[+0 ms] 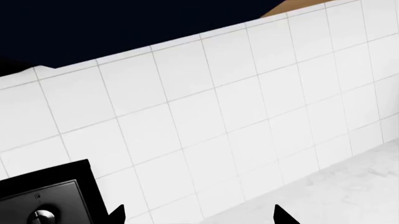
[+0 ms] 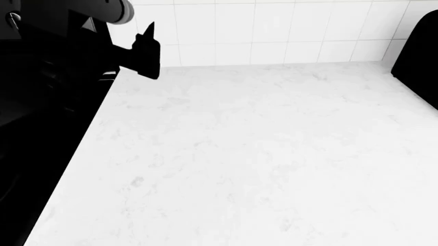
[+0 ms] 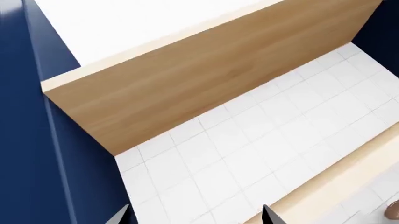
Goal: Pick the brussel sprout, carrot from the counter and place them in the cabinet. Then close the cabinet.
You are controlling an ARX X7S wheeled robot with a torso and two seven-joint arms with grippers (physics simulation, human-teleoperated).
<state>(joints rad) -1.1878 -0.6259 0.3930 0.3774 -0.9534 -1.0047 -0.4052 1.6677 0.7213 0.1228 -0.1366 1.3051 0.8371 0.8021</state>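
Observation:
The brussel sprout and the carrot are not in any view. The white counter (image 2: 260, 154) fills the head view and also shows in the left wrist view (image 1: 349, 186). My left gripper (image 2: 147, 51) is a dark shape raised over the counter's back left corner, near the tiled wall. In the left wrist view the left gripper (image 1: 199, 217) is open and empty, facing the wall. My right gripper (image 3: 194, 217) is open and empty, raised and facing the wooden cabinet (image 3: 206, 79) above the wall tiles. A navy cabinet door (image 3: 31, 140) stands beside it.
A black stove (image 2: 41, 128) borders the counter on the left; its knob panel (image 1: 44, 200) shows in the left wrist view. A dark shape (image 2: 417, 51) stands at the counter's back right. The white tiled wall (image 2: 274, 31) runs along the back.

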